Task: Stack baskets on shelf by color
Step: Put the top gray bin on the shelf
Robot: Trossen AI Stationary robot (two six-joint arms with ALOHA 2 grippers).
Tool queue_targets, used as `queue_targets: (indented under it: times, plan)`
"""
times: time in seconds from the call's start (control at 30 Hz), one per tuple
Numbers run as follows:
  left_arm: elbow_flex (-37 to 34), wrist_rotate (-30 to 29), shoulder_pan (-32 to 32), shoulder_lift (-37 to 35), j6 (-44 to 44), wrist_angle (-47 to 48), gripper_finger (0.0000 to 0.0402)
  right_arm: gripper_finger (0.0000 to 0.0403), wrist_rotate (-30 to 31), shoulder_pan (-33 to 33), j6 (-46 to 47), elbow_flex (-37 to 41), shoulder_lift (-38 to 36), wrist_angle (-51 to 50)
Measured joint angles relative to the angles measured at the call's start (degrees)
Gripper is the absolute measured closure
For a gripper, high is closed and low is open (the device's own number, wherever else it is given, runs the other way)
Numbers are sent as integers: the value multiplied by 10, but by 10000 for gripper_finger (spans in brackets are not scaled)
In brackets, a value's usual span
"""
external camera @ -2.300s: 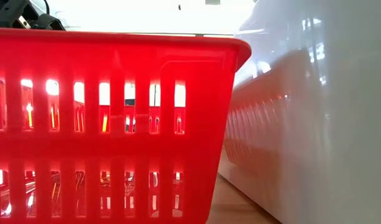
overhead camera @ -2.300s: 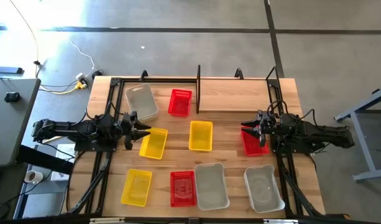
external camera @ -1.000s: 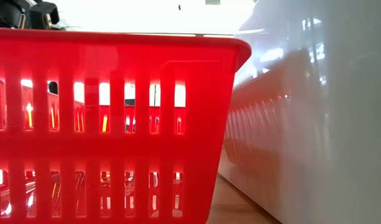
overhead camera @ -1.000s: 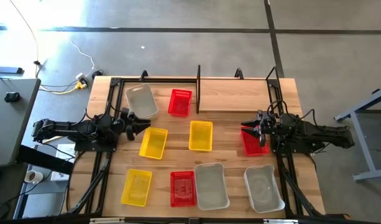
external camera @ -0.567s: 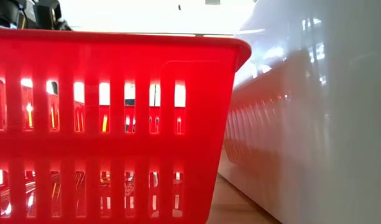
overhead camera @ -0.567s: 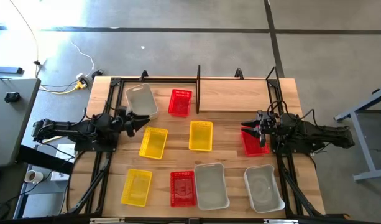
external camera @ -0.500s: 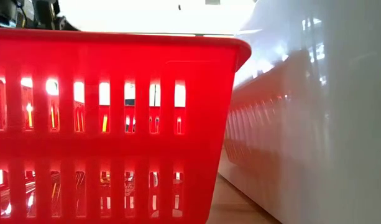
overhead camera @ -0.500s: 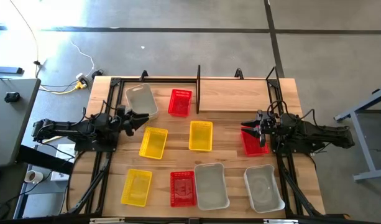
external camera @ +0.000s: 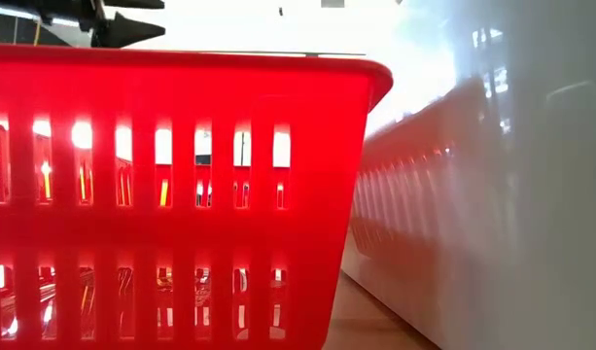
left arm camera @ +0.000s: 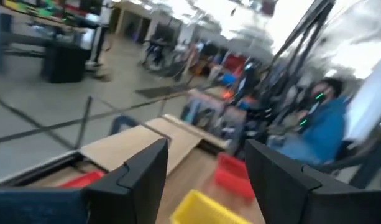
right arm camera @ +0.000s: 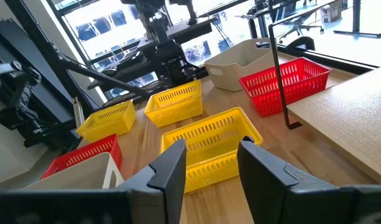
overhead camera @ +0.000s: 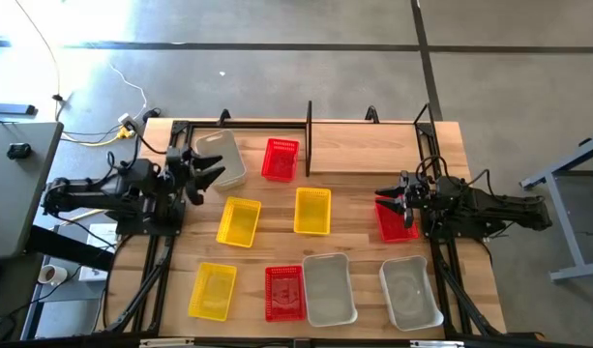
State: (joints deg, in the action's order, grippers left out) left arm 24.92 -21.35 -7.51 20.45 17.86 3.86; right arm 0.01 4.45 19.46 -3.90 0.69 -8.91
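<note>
Nine baskets stand on the table. At the far side are a clear one [overhead camera: 222, 158] and a red one [overhead camera: 280, 159]. Two yellow ones [overhead camera: 239, 221] [overhead camera: 312, 211] and a red one [overhead camera: 396, 220] stand mid-table. Along the near edge are a yellow one [overhead camera: 213, 290], a red one [overhead camera: 284, 292] and two clear ones [overhead camera: 329, 288] [overhead camera: 410, 293]. The black rod shelf [overhead camera: 309, 135] stands at the far edge. My left gripper [overhead camera: 205, 174] hangs open, raised beside the far clear basket. My right gripper [overhead camera: 384, 204] is open over the right red basket's left end.
Black arm-mount frames [overhead camera: 161, 242] [overhead camera: 441, 261] run along both table sides. In the low view the near red basket [external camera: 181, 194] and a clear basket [external camera: 492, 194] block the view. A person in blue [left arm camera: 314, 130] sits beyond the table. Bare wood lies right of the shelf post [overhead camera: 373, 155].
My left gripper has risen and drawn back toward the table's far left, away from the left mid-table yellow basket, rolling about its pointing line as it went. It holds nothing. No basket has moved.
</note>
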Motion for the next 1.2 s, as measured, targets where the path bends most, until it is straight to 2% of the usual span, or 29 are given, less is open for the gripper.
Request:
queue_targets:
  times: [0.23,0.47,1.07,1.2]
  plan:
    - [113,-37,0,119,-18,175,200,273,0,0,0,0,0,0]
    - [174,-49,-4,221,-15,307,200,273,0,0,0,0,0,0]
    - [184,65,-85,370,-13,464,200,273,0,0,0,0,0,0]
    - [184,73,-98,398,-16,507,200,273,0,0,0,0,0,0]
